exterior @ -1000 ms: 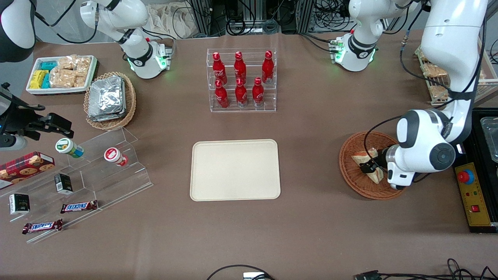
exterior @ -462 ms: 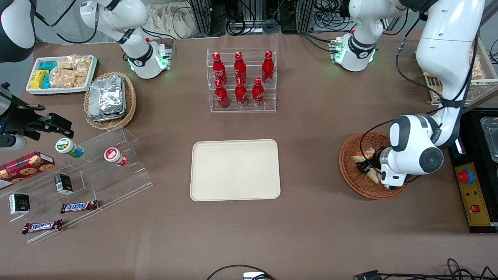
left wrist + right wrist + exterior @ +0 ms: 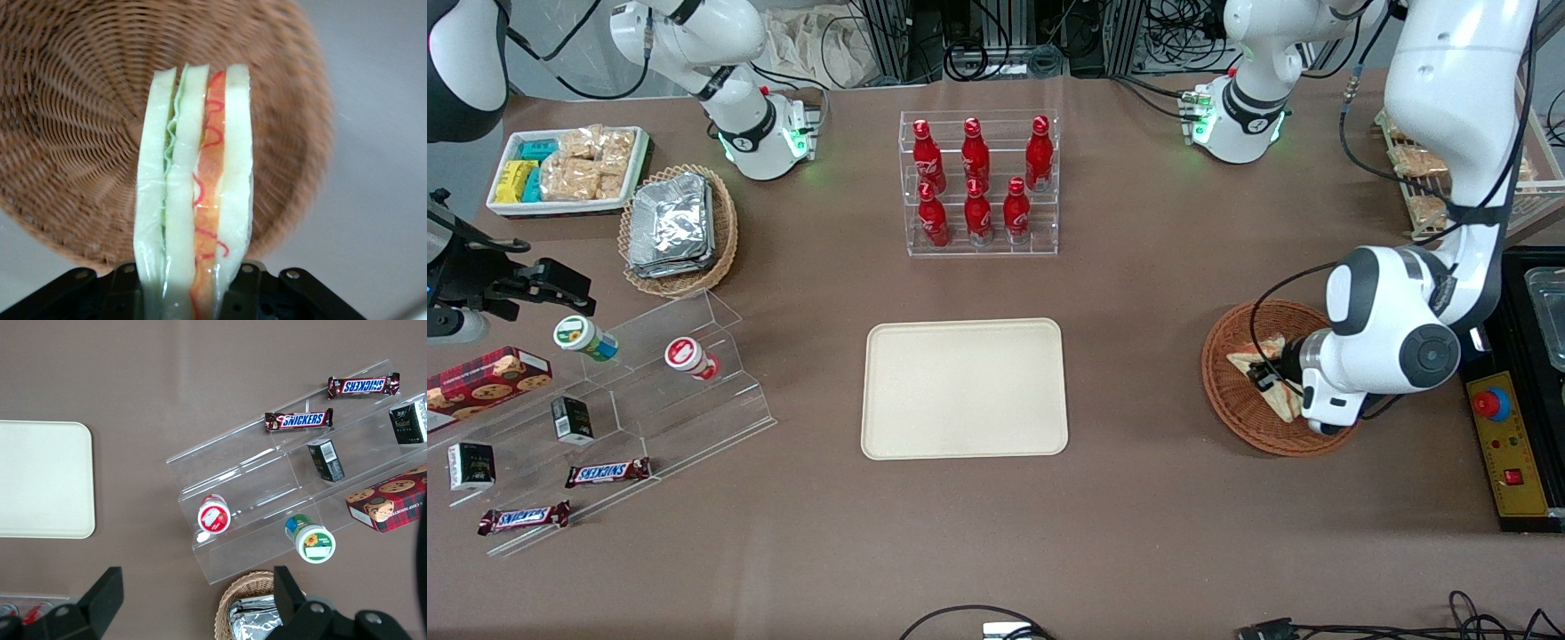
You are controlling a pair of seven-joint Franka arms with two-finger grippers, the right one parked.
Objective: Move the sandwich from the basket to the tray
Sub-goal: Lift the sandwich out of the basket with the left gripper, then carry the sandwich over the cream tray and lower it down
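Compared with half a second ago, the arm sits slightly higher over the basket, and the sandwich rides with it, so the pick looks secured and the lift begun. The claw is clamped on the sandwich, above the basket. The wrist view confirms this: the sandwich stands between the black fingers, with the basket below. The front view shows the tray, well apart toward the parked arm's end, still bare.
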